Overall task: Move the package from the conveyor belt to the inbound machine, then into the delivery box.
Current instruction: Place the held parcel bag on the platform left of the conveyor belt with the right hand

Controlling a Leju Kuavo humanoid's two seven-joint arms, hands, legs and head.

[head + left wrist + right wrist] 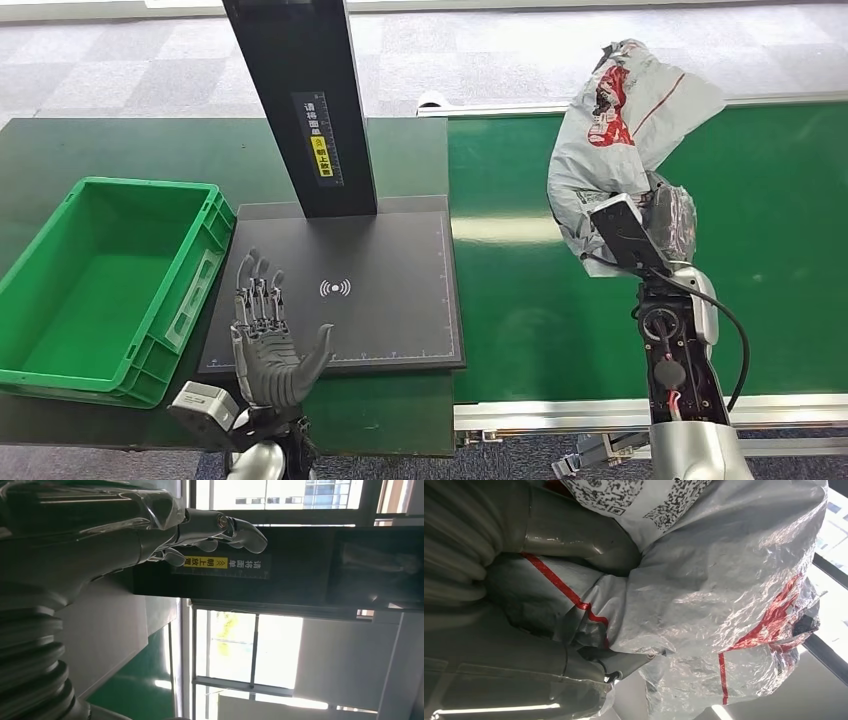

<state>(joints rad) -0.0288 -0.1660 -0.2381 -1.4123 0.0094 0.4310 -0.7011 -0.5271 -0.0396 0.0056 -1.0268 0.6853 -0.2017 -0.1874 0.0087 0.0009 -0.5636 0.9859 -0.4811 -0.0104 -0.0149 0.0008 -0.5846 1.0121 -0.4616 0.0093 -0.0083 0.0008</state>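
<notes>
A crumpled grey plastic package (615,130) with red markings hangs lifted above the green conveyor belt (770,250). My right hand (668,218) grips its lower end. Close up, the package (724,595) shows a printed label with codes, and my right hand (574,545) is wrapped into its folds. My left hand (268,335) stands upright and open over the front left of the black inbound machine plate (400,290), fingers spread, holding nothing. The left hand (150,535) appears before the machine's black post with a yellow sticker. The green delivery box (60,350) sits empty at the left.
The machine's black post (310,100) rises from the back of the plate, between box and belt. The belt's metal side rail (560,412) runs along the near edge. Beyond the table lies grey tiled floor (110,70).
</notes>
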